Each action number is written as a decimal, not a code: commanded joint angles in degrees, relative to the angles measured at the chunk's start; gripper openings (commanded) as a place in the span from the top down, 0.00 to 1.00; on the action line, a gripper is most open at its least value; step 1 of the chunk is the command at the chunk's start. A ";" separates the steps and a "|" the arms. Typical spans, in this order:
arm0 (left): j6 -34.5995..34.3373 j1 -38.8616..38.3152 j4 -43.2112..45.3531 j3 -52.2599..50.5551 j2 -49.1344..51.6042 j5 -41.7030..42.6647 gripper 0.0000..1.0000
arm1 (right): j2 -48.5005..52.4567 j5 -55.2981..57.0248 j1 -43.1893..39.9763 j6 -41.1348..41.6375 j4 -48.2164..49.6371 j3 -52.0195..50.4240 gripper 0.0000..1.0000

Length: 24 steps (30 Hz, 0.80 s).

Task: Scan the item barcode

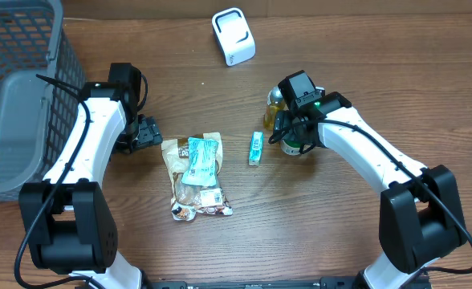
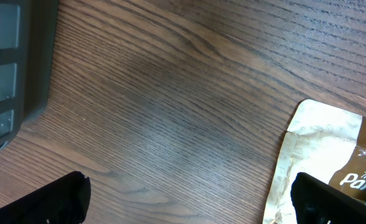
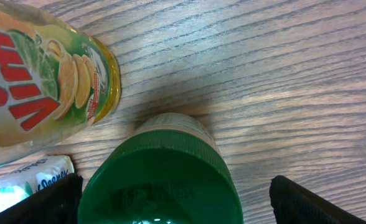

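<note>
Right claw spread wide, green-lidded bottle standing in its gap, left claw also apart.

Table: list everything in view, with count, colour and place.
Basket: one, grey, far left.
Scanner: one, white, top centre.
Snack bag: one, cream-brown, centre.
Packet: one, teal, on the snack bag.
Small box: one, teal-white, right of the bag.
Vim bottle: one, yellow, right of centre.
Green-capped bottle: one, green, between the right jaws.
Table: one, brown wood, underneath.
Left gripper: one, black, jaws open, beside the snack bag.
Right gripper: one, black, jaws open around the green-capped bottle.
</note>
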 commanded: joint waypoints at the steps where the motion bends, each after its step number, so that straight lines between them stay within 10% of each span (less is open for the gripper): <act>1: -0.39 0.39 0.02 -0.35 0.61 -1.16 0.01 | 0.26 1.05 0.00 0.20 0.22 1.51 0.08; 10: -0.39 0.42 0.02 -0.35 0.61 -1.16 0.01 | 0.28 1.05 -1.05 0.20 2.49 -0.68 0.06; 16: -0.39 0.42 0.02 -0.35 0.61 -1.18 0.00 | 0.28 0.31 -3.13 0.17 2.43 -1.88 0.28; 24: -0.39 0.39 0.02 -0.35 0.61 -1.16 0.00 | 0.24 -2.23 -5.81 0.20 -1.25 -1.81 0.29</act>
